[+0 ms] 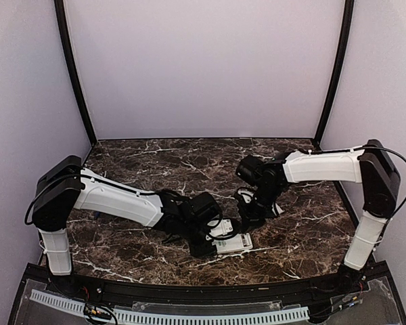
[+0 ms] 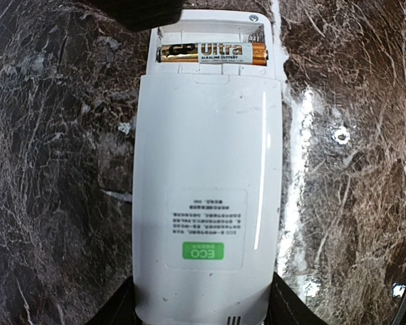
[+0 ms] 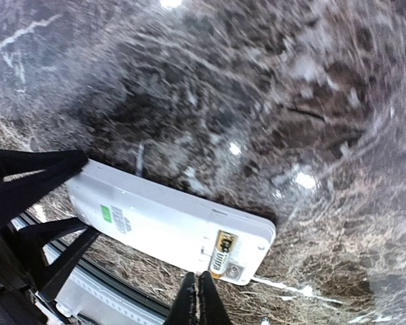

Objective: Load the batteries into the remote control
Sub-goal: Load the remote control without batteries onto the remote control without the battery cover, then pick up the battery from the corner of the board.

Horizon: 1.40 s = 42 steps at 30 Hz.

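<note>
The remote control (image 2: pixel 206 203) lies back side up on the dark marble table (image 2: pixel 47 169), with a green ECO label near my left wrist camera. Its far end has an open slot with one gold and black battery (image 2: pixel 210 53) lying in it. My left gripper (image 2: pixel 201 308) is shut on the remote's near end, one finger on each long side. My right gripper (image 3: pixel 197 291) is shut and empty, its tips just off the remote's (image 3: pixel 162 227) edge beside the battery (image 3: pixel 223 252). From above, both grippers, the left (image 1: pixel 213 238) and the right (image 1: pixel 247 218), meet at the remote (image 1: pixel 233 244).
The table's front edge with a white perforated strip (image 1: pixel 189 315) runs in front of the remote. Black frame posts (image 1: pixel 74 74) and pale walls close in the sides and back. Open marble lies behind both arms.
</note>
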Available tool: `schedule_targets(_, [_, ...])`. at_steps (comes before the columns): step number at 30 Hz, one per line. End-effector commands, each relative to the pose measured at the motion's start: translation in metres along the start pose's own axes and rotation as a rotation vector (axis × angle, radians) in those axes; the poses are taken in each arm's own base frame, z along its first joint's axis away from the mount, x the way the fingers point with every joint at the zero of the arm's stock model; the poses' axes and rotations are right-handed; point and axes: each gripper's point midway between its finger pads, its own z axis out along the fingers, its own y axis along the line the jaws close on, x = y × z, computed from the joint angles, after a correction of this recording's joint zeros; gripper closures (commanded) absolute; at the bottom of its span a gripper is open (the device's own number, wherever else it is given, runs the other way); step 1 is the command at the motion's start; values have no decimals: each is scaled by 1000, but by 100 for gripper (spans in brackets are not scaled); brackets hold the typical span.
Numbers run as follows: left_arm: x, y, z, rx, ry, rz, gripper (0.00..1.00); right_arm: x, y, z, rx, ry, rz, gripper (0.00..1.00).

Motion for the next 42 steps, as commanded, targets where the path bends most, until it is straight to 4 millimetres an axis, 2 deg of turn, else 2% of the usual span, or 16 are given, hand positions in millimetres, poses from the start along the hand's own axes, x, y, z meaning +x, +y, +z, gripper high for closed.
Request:
schedule_targets(1, [28,-4,13,5,91,9,51,16,-7,10,0,35,27,95])
schedule_targets(7, [29,-2,13,7,96,1,43,20,-10,24,-7,59,32,93])
schedule_targets(22, [30,-1,13,11,103,-12,41,31,-19,50,1,101,47,100])
schedule_targets(27, [20,3,4,22,72,-35,38,24,-13,43,-7,81,28,100])
schedule_targets(29, [11,8,-6,29,31,-58,35,18,-10,35,0,63,13,100])
schedule_targets(30, [3,9,-14,40,-3,-71,19,16,-8,30,6,52,4,100])
schedule_targets(32, [-8,17,-29,55,-60,-105,6,10,-4,20,11,30,-11,100])
schedule_targets(33, [-11,23,-35,55,-79,-123,4,7,-2,13,11,16,-19,100])
schedule_targets(39, [-34,45,-88,63,-229,-199,1,-7,3,-18,20,-52,-60,99])
schedule_targets(41, [-35,61,-105,50,-264,-272,1,-12,4,-27,19,-79,-74,98])
schedule_targets(42, [-29,80,-111,17,-273,-328,1,-14,3,-32,19,-94,-79,98])
